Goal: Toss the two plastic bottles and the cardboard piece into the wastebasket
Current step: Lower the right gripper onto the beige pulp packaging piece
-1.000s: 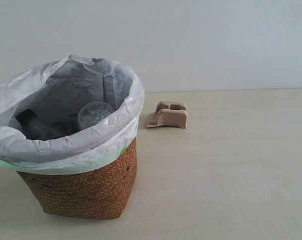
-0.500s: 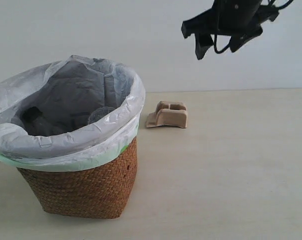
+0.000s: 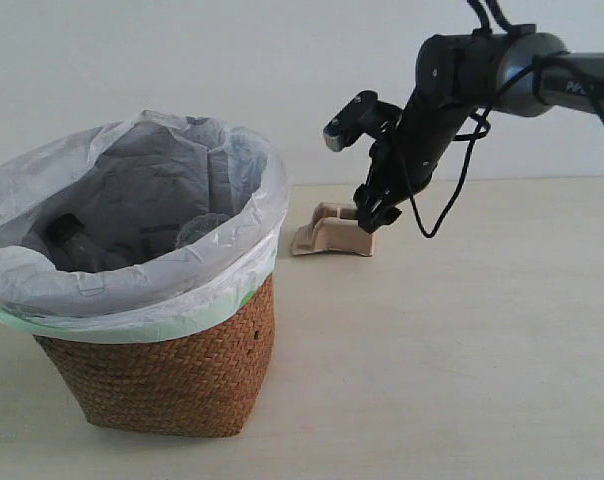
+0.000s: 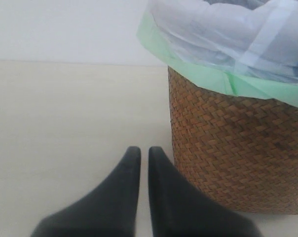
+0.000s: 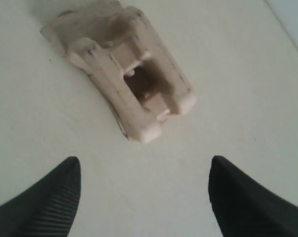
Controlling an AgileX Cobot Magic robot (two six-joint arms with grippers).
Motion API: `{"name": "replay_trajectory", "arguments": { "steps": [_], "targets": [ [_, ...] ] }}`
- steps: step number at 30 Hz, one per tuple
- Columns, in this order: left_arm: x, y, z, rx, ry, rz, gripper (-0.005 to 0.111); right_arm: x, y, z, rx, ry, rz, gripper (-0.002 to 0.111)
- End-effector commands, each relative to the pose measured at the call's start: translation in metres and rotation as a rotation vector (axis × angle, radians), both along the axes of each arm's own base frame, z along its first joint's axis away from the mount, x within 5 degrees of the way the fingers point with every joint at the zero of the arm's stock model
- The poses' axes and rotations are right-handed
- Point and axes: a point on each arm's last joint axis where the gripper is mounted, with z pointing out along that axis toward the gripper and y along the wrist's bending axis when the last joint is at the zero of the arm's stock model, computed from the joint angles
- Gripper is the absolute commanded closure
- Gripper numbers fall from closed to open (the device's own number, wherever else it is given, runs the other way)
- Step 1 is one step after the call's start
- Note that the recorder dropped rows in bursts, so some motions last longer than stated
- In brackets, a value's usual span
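Tabletop (image 3: 462, 340) carries wicker wastebasket (image 3: 162, 385), plastic bottles (image 3: 195, 229) lying inside. Cardboard piece (image 3: 329, 237) sits on tabletop near wastebasket; right end effector (image 5: 144, 190) just over it, spread wide, empty. Left end effector (image 4: 140, 159) pressed together beside wastebasket wall.

1. A pale beige surface (image 3: 462, 360), smooth and matte, fills the near and middle scene.
2. A plain whitish-grey wall (image 3: 182, 60) rises at its far edge, meeting it in a straight line.
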Motion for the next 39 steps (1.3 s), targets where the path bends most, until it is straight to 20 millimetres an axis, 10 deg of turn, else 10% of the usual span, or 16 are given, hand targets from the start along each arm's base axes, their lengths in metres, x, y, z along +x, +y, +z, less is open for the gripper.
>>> {"name": "replay_trajectory", "arguments": {
  "steps": [1,29,36,39],
  "targets": [
    [0.000,0.000,-0.001,-0.007,-0.002,0.006,0.101,0.004,0.017,-0.011,-0.029,-0.084,0.126,0.043],
    [0.000,0.000,-0.001,-0.007,-0.002,0.006,0.101,0.018,0.032,-0.055,-0.017,-0.179,0.161,0.044],
    [0.000,0.000,-0.001,-0.007,-0.002,0.006,0.101,0.015,0.031,-0.058,-0.008,-0.126,0.128,0.109],
    [0.000,0.000,-0.001,-0.007,-0.002,0.006,0.101,0.011,0.029,-0.060,-0.031,-0.081,0.137,0.107]
  ]
}}
